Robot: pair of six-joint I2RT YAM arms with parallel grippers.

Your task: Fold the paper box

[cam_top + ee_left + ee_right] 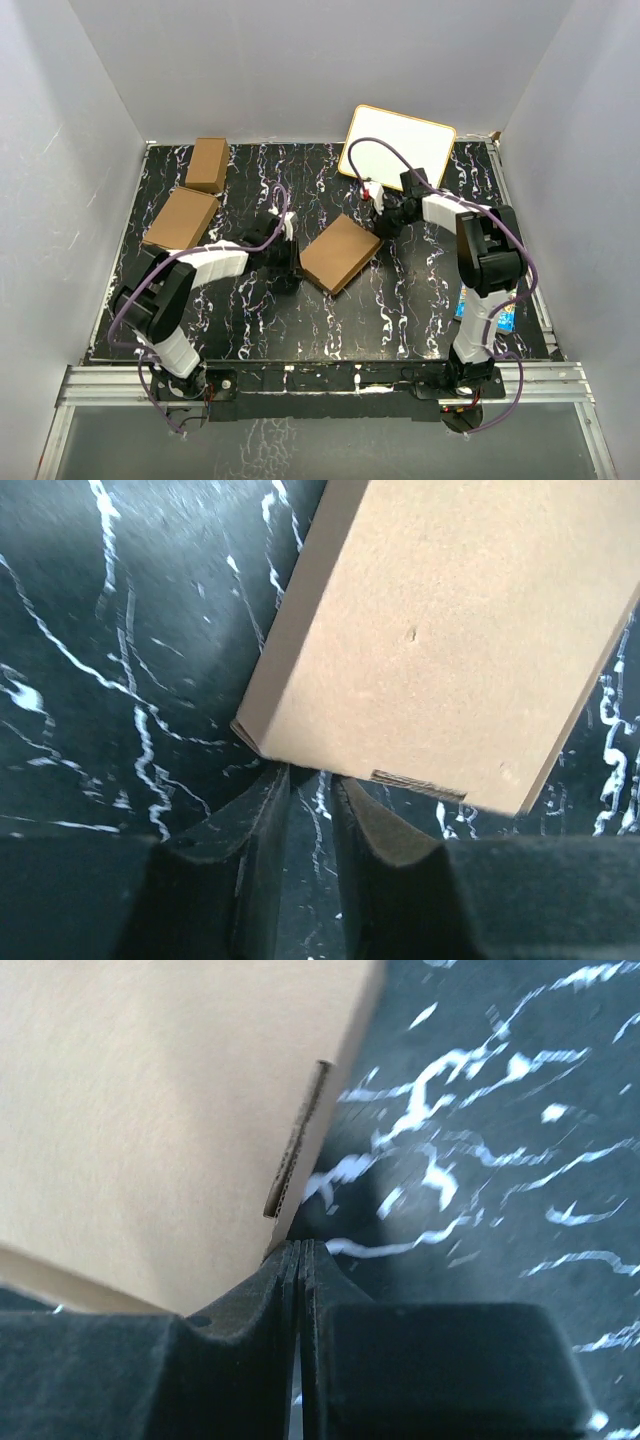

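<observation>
The box [340,252], closed and flat, lies askew in the middle of the black marbled counter [400,310] between the left claw [294,266], whose fingers [262,825] stand slightly parted and empty just off one corner, and the right claw [380,226], clenched on nothing beside the opposite corner.

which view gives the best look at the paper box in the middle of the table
Top external: the whole paper box shows, closed, lying on the table, all four corners in frame. Left wrist catches only one near corner and part of its top; right wrist only a blurred stretch of the top and an edge.
</observation>
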